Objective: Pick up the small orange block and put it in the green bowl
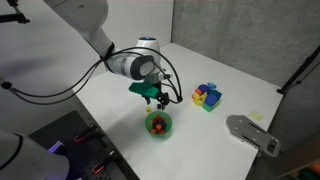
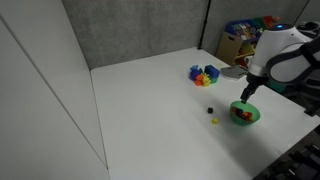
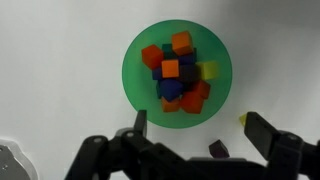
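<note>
The green bowl (image 3: 135,75) fills the top of the wrist view and holds a pile of several small cubes, orange-red, blue and dark. A small orange block (image 3: 170,68) lies on top of that pile. My gripper (image 3: 198,122) is open and empty, its fingers hanging well above the bowl's near rim. In both exterior views the gripper (image 1: 155,98) (image 2: 248,92) hovers directly over the bowl (image 1: 158,126) (image 2: 244,113).
A tiny yellow cube (image 3: 243,118) and a tiny dark purple cube (image 3: 217,148) lie on the white table beside the bowl. A cluster of blue, yellow and purple blocks (image 1: 207,96) (image 2: 204,74) sits farther off. A grey flat object (image 1: 250,133) lies near the table's edge.
</note>
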Action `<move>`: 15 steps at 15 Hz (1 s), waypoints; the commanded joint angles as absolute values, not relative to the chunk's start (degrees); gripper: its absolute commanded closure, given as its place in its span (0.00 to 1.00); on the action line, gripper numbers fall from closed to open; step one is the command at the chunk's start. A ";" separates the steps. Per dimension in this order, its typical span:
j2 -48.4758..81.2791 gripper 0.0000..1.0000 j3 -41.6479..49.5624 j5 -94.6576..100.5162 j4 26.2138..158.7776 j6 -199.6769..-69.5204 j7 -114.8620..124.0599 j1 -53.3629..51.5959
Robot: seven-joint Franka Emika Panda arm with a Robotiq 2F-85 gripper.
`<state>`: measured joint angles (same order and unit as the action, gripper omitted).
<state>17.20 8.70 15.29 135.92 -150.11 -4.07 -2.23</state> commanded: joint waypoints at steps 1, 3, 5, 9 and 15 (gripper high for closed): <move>10.49 0.00 8.45 16.51 138.94 -144.90 0.94 -2.24; 7.75 0.00 7.87 15.93 139.55 -141.11 4.19 -2.25; 5.11 0.00 6.78 15.30 140.01 -137.40 7.14 -2.23; 0.17 0.00 3.48 13.98 140.22 -130.27 11.68 -2.52; -6.96 0.00 -1.59 5.86 137.45 -119.24 12.01 -3.44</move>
<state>-2.72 0.04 9.17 138.60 -124.00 11.17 -3.09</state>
